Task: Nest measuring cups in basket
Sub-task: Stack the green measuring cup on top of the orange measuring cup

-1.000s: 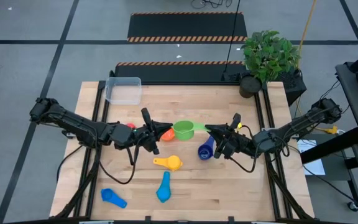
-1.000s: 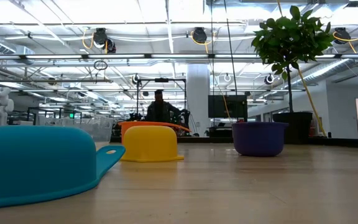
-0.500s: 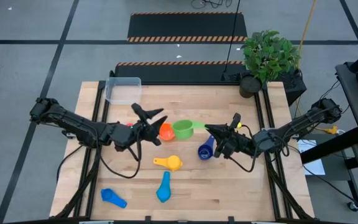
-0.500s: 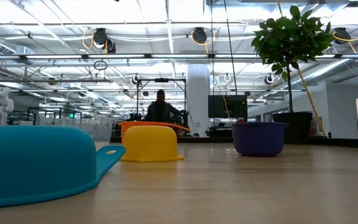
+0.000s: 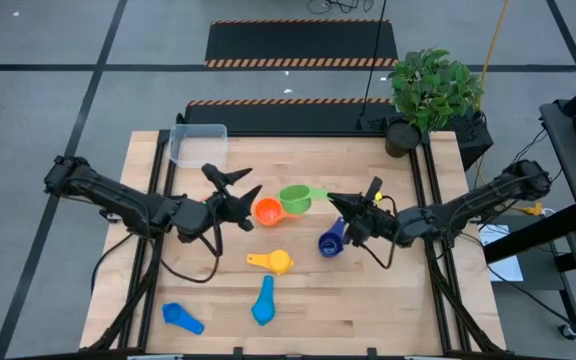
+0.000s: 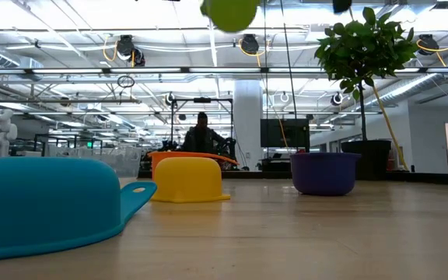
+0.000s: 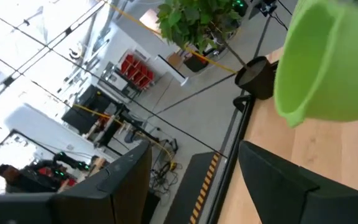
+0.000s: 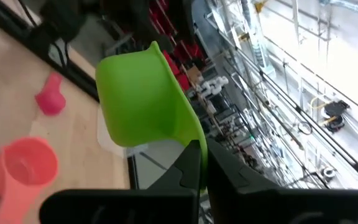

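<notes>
My right gripper [image 5: 332,201] is shut on the green measuring cup [image 5: 294,199], held in the air over the table's middle. That cup also shows at the top of the low view [image 6: 229,12]. My left gripper [image 5: 233,183] stands open just left of the orange cup [image 5: 266,211], touching nothing. The orange cup sits mouth up on the table. The navy cup [image 5: 330,241], the yellow cup [image 5: 273,262] and two light blue cups [image 5: 263,300] [image 5: 181,317] lie on the table nearer the front. A red cup [image 8: 50,99] lies by the left arm. The clear basket [image 5: 198,145] stands at the far left. My right gripper pinches the green cup's handle [image 8: 192,148] between its two fingers. The fingers come level from the table's right and lie along the handle. The cup is lifted clear of the table, and its bowl [image 8: 138,99] sticks out beyond the fingertips.
A potted plant [image 5: 430,95] in a black pot stands at the table's far right corner. Bare wood lies between the basket and the cups. A person shows far off in the room behind the table [image 6: 201,132].
My left gripper has opened, rolled at the wrist and drawn back a little toward the table's left, away from the orange cup, which stays on the table. My right gripper has carried the green cup slightly down, bringing it into the top of the low view.
</notes>
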You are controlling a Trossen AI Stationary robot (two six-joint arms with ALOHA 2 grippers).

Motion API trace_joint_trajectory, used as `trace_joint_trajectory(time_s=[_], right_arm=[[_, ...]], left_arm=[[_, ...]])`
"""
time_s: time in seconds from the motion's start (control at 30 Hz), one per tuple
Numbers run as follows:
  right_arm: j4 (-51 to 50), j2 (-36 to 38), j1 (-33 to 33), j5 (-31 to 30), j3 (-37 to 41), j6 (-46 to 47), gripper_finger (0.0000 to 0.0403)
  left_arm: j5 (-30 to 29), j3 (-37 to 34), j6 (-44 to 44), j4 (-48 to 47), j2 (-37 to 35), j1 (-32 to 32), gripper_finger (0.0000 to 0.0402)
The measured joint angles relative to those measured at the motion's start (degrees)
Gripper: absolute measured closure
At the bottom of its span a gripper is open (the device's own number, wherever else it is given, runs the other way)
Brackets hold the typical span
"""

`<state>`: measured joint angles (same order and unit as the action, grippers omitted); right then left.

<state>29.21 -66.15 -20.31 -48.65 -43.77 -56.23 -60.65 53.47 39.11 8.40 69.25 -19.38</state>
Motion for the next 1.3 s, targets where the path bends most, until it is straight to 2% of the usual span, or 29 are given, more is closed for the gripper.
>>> trace_joint_trajectory(time_s=[0.1,0.33,0.47,0.63,0.9,1.03,1.13,1.3], right_arm=[[0.0,0.0,2.2,4.6,1.5,0.0,0.0402],[-0.1,-0.9,8.4,21.2,3.1,6.2,0.0403],[0.2,-2.5,10.9,27.3,3.1,8.9,0.0403],[3.1,-7.7,12.7,29.2,3.1,6.5,0.0403],[16.3,-20.1,14.5,29.5,3.1,-8.3,0.0403],[21.6,-23.7,16.7,31.2,3.1,-8.9,0.0403],[22.8,-25.6,18.3,34.0,3.1,-8.4,0.0403],[22.9,-28.9,20.0,34.0,2.2,-9.0,0.0403]], left_arm=[[0.4,0.0,-3.7,-4.1,-2.9,0.0,0.0158],[2.3,0.0,-11.9,-14.4,-9.0,0.1,0.0158],[2.3,0.0,-14.4,-16.8,-10.6,0.1,0.0158],[2.3,0.0,-14.8,-16.9,-10.9,0.1,0.0158],[4.1,0.0,-14.6,-16.8,-10.7,0.1,0.0158],[4.3,0.0,-14.9,-16.8,-10.7,0.1,0.0158],[5.3,0.0,-15.9,-16.8,-10.7,0.1,0.0158],[5.8,0.0,-17.7,-16.8,-10.7,0.1,0.0158]])
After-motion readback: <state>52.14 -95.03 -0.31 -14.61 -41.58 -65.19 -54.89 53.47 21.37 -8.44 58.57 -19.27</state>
